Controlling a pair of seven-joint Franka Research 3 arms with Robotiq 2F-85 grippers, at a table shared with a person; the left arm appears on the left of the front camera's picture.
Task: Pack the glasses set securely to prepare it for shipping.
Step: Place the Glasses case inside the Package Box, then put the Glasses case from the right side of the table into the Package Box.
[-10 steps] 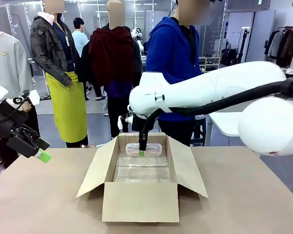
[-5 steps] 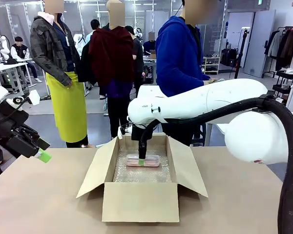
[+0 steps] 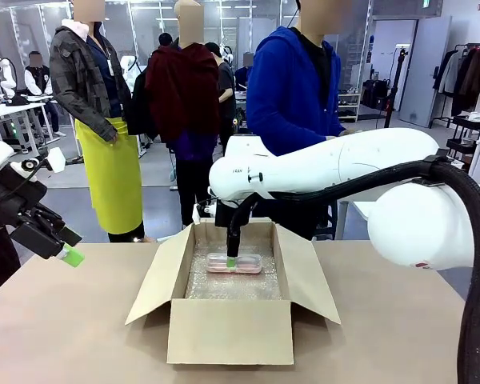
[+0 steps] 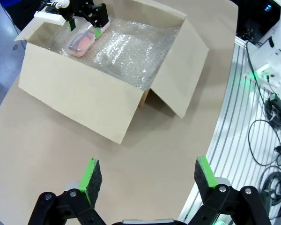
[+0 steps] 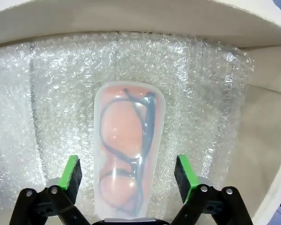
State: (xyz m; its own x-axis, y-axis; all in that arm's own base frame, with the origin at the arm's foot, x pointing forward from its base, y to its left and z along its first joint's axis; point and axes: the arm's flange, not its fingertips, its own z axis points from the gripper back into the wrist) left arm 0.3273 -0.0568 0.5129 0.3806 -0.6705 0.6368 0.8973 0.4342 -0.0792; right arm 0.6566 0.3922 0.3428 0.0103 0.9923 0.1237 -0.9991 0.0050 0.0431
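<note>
**Packing: pink case (image 3: 234, 263) in box (image 3: 228, 328), hands open**

The pink case (image 5: 126, 150) lay on bubble wrap (image 3: 232, 285) toward the box's far end. The right hand (image 5: 127, 164) straddled it, fingers spread clear of its sides. The left hand (image 4: 147, 171) hung open, well left.

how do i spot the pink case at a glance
Find the open brown box mid-table. Its floor is lined with bubble wrap, and the case lies flat on that, towards the far wall. It is the one pink thing inside, a rounded oblong with a clear lid showing spectacles.
</note>
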